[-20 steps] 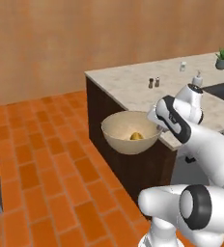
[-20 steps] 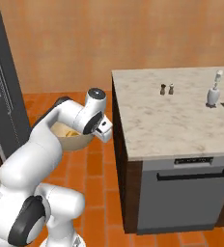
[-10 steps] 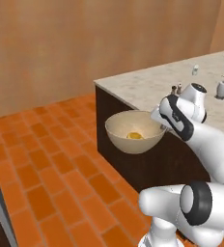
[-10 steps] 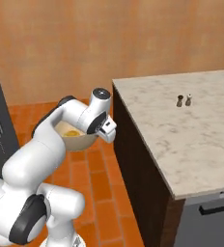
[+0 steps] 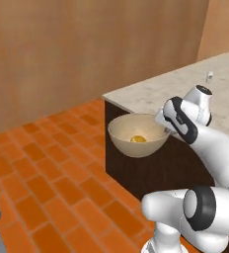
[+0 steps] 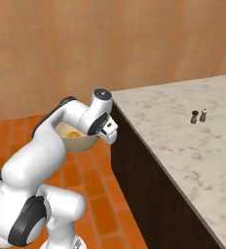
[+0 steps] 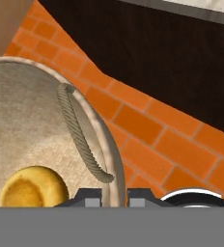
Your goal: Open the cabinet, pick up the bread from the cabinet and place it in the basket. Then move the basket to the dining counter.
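The basket [image 5: 136, 134] is a wide tan bowl held in the air above the brick floor, just off the corner of the dining counter [image 5: 153, 93]. My gripper [image 5: 161, 126] is shut on its right rim. The bread [image 5: 138, 139], a small golden lump, lies in the bottom of the basket. In the hand view the two fingertips pinch the basket's rim at my gripper [image 7: 115, 197], with the bread [image 7: 33, 187] to the left inside the basket [image 7: 32, 120] and a rope handle [image 7: 79, 132] on the rim. In the right base view the basket [image 6: 81, 142] is partly hidden behind my arm.
The dining counter's marble top [image 6: 183, 141] carries two small shakers [image 6: 198, 116] further along. Its dark brown base [image 5: 136, 168] drops straight below the basket. Orange brick floor [image 5: 42, 168] spreads to the left, with a wooden wall [image 5: 87, 49] behind.
The whole picture has shifted, so the base has moved: the counter's corner now lies closer and further right. The basket with the bread stays in my shut gripper.
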You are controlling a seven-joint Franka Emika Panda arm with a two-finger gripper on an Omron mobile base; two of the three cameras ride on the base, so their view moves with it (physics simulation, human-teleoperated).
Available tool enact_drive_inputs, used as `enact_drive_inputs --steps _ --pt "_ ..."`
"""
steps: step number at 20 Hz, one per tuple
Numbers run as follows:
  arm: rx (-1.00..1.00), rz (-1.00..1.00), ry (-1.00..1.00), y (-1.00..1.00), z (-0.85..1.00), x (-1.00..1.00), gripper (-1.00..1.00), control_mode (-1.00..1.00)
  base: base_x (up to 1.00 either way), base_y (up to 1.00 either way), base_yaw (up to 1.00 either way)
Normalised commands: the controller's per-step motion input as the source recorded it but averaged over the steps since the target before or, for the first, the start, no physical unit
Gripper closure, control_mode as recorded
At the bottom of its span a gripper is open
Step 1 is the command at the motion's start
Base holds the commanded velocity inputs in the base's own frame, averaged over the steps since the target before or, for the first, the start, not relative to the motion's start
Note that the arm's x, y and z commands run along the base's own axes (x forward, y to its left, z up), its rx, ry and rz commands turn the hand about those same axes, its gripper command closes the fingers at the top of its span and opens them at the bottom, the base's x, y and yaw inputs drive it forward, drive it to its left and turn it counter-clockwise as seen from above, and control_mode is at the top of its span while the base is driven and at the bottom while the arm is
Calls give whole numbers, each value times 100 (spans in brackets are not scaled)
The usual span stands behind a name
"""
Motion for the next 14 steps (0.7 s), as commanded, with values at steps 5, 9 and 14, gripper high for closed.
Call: enact_drive_inputs --steps 5,9,14 --pt "0 0 0 0 0 0 100 100 100 49 -25" --pt "0 0 0 0 0 0 100 100 96 76 -31" --pt "0 0 0 0 0 0 100 100 41 63 -68"
